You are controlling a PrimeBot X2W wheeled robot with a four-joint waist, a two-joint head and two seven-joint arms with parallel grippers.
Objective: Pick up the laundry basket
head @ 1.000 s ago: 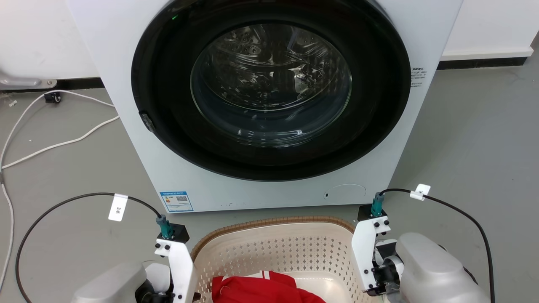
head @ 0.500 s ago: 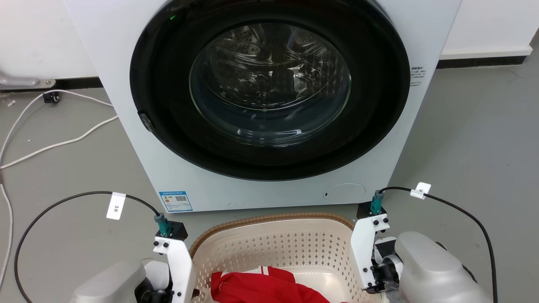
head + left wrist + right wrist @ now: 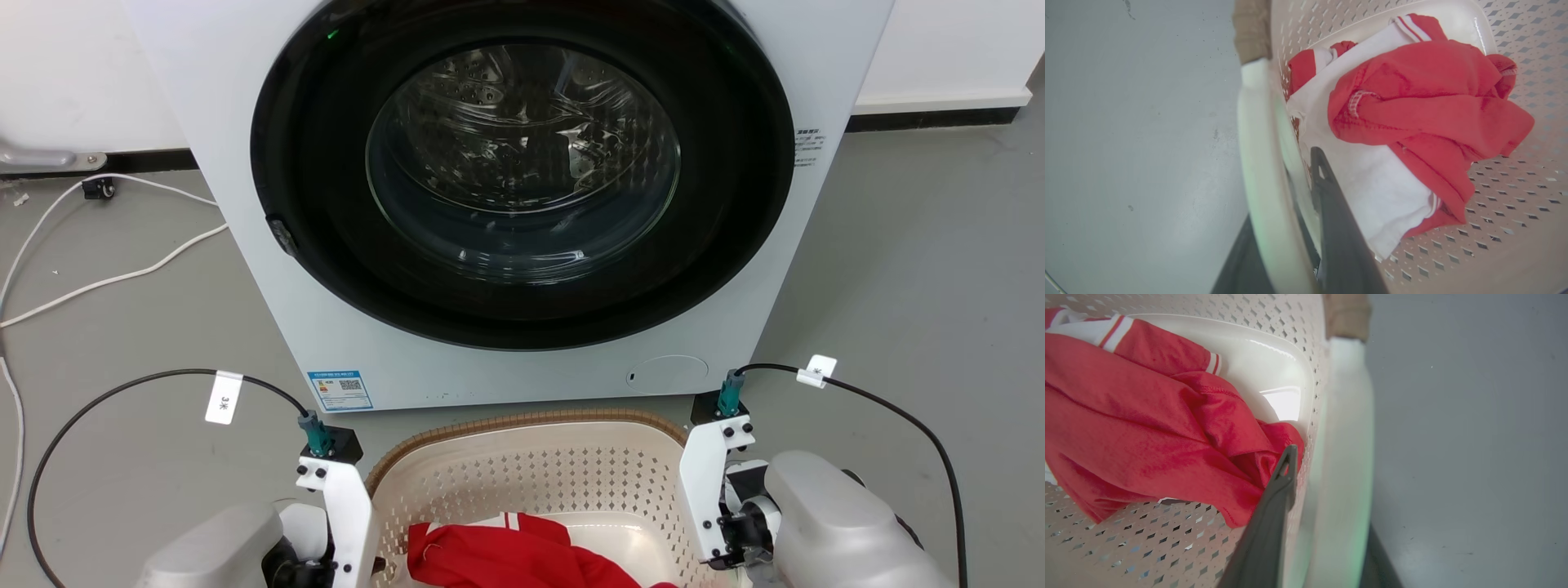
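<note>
A grey floor [image 3: 914,269] runs under everything. Nearest the robot, the laundry basket [image 3: 531,420] sits between the two arms, just in front of the washing machine [image 3: 522,371], with a red and white garment [image 3: 506,555] heaped inside. The left gripper [image 3: 1286,175] pinches the basket's left white handle, one dark finger inside the perforated wall and the other outside it. The right gripper [image 3: 1331,477] clamps the right handle the same way. On the left arm's black cable [image 3: 122,385] a white tag [image 3: 224,398] reads "3米". Farther off, the washing machine's white front carries a blue sticker [image 3: 340,390] with a QR code, its print too small to read. White cords [image 3: 114,279] trail across the floor at far left, towards the wall [image 3: 73,73].
</note>
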